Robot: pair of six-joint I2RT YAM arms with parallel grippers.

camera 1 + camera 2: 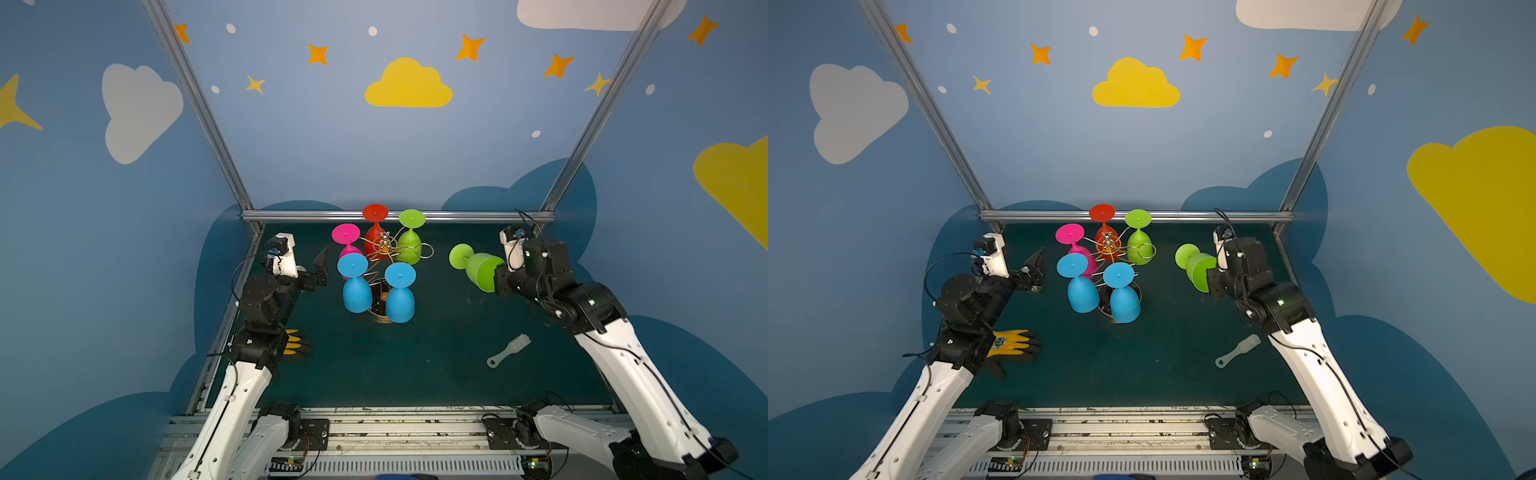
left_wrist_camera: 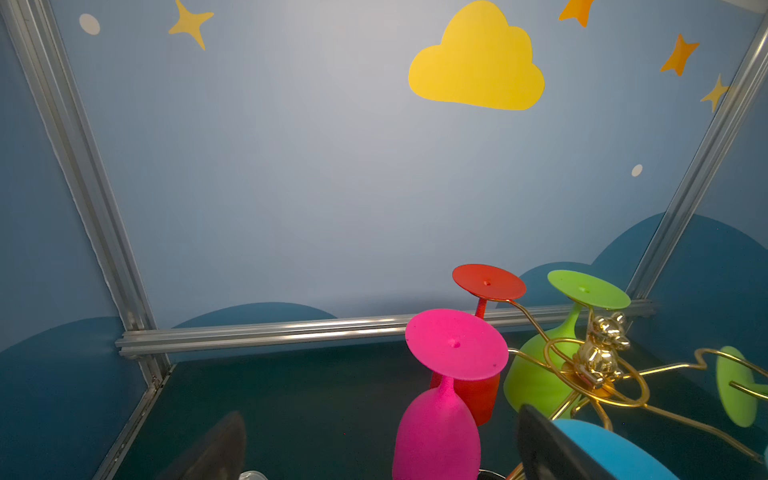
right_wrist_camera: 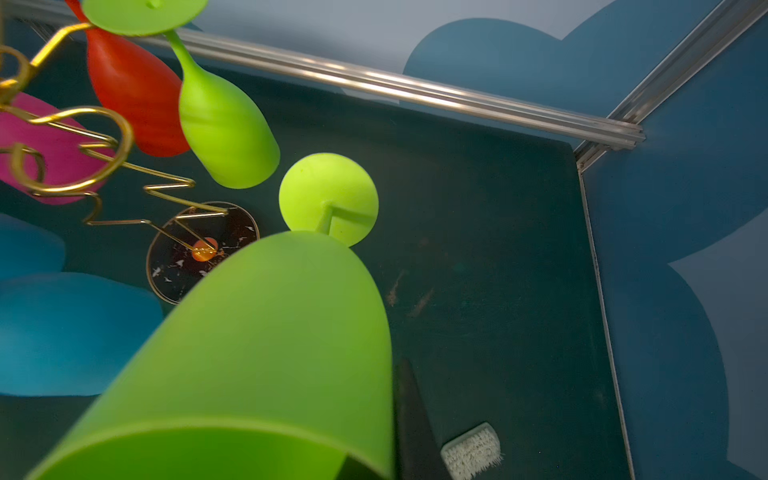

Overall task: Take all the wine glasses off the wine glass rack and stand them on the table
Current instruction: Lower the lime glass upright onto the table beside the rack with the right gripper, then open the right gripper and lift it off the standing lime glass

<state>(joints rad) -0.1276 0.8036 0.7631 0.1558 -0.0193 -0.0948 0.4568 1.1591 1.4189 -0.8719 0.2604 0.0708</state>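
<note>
The wine glass point(image 1: 480, 269), lime green, is off the wine glass rack point(image 1: 384, 248) and well to its right in both top views. It is tilted on its side, with the foot pointing back toward the rack. The right end effector point(image 1: 498, 278) is clenched on the bowl's rim; the right wrist view shows one dark finger point(image 3: 411, 415) pressed against the outside of the bowl. The foot hangs well clear of the table point(image 1: 415, 374).

Five glasses hang upside down from the rack's gold arms: a pink glass point(image 1: 347, 241), a red glass point(image 1: 375, 232), a hanging green glass point(image 1: 410, 246) at the back, and two blue glasses point(image 1: 356, 291) in front that hide part of the round dark base. The hanging green glass is the nearest one to the held glass.

The left end effector point(image 1: 316, 272) is released, its jaws spread wide just left of the pink glass and the nearer blue one, touching neither. A yellow-and-black glove point(image 1: 1013, 343) lies by the left arm, and a pale brush point(image 1: 509, 351) lies near the right arm.
</note>
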